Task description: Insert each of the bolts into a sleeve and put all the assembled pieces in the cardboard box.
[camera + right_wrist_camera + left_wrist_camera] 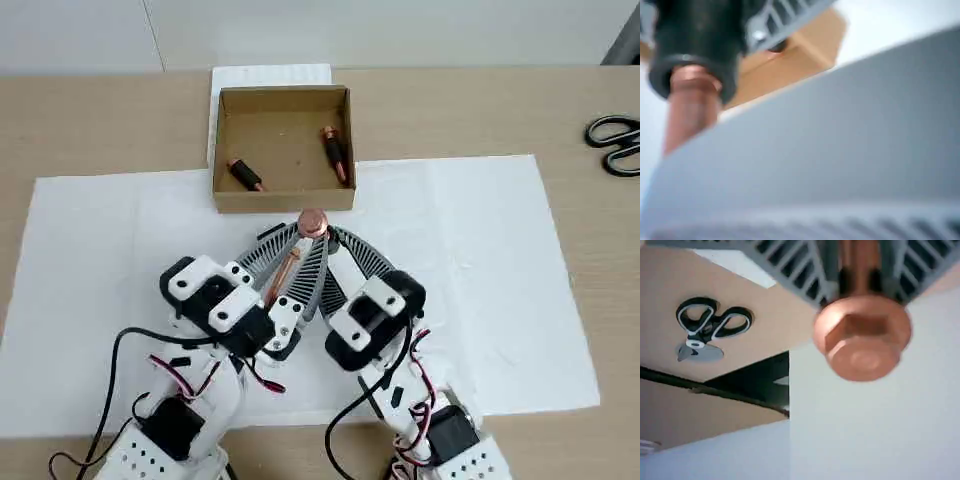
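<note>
Two robot arms meet tip to tip above a white paper sheet (480,270), just short of an open brown cardboard box (283,200). The left gripper (298,243) has its ribbed grey jaws drawn narrow on the shank of a copper-coloured hex-head bolt (312,223), and the flanged head stands clear just beyond the fingertips. The right gripper (330,240) comes in from the other side, its jaws pinched on a short black cylindrical sleeve (695,40) that sits on the far end of the same shank. In the right wrist view bare copper emerges from the sleeve's end, so the bolt appears to be only partly in it. The jaws hide most of the sleeve from above, so how fully it is seated is hard to say.

The grip looks deliberate. Each arm steadies one half so the two parts share a single axis, and the head is left outside the jaws where it cannot foul the fingers. Working this close to the box wall keeps the carry short.

Directly ahead of both sets of jaws, two finished black-and-copper pieces (245,175) (337,155) lie well apart on the box floor, and this one would make a third. Before it can go over the wall, one gripper probably has to let go.

Black-handled scissors (615,143) lie on the bare wooden table (100,120), well off to the outer side of the right jaws, and play no part.
</note>
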